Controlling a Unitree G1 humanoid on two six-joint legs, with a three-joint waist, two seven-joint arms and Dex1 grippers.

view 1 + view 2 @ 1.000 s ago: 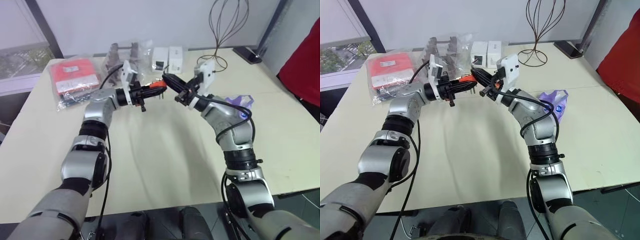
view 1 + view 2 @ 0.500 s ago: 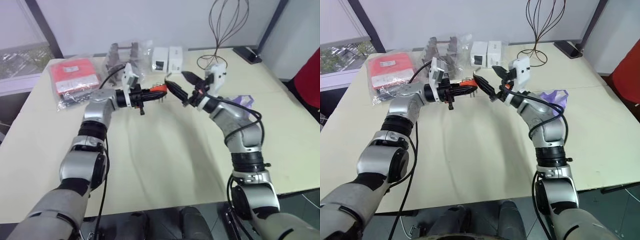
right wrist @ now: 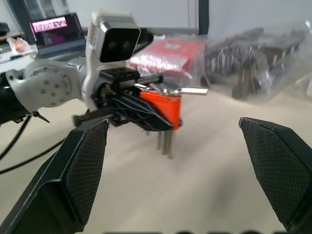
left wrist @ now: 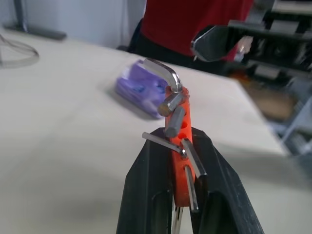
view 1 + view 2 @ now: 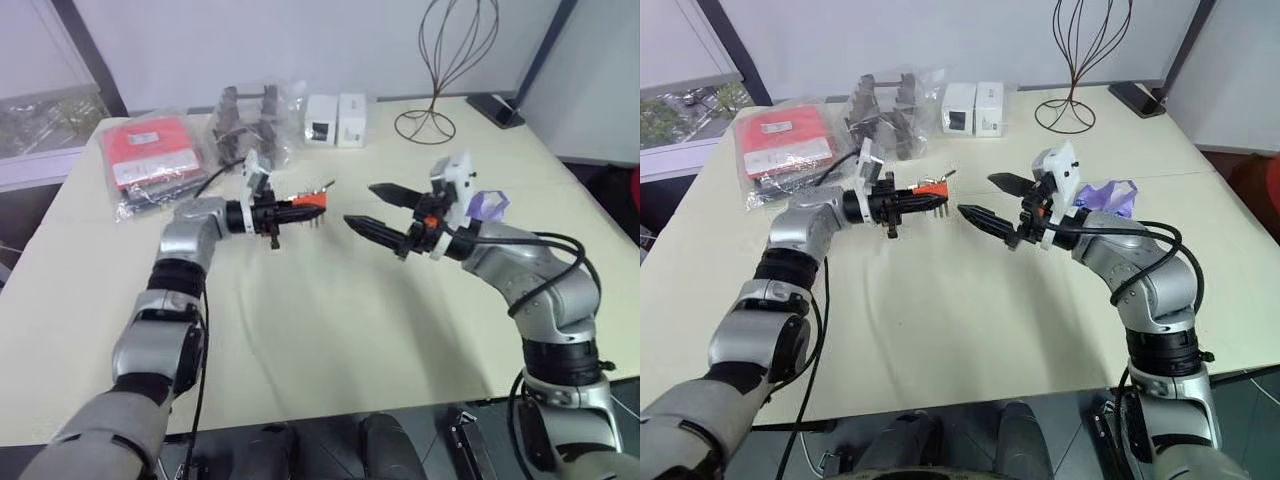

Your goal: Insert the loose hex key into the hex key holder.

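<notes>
left wrist view: your left gripper [image 4: 183, 161] is clamped on the hex key holder [image 4: 179, 146], kept above the table for access; loose hex key [image 4: 165, 73] sits in its top; right gripper [image 5: 375, 207] gapes wide, empty, just beside.

Bright, even light falls on a pale table [image 5: 330, 330] from above, with daylight also entering at a window [image 5: 40, 90] on the left. Shadows under the arms are soft and faint. The head views are sharp, with slight bending of straight lines near the edges. In the left wrist view the hex key holder [image 4: 179, 146] is crisp while the purple bag [image 4: 141, 87] behind it is blurred. In the right wrist view the background packets [image 3: 253, 63] look soft.
</notes>
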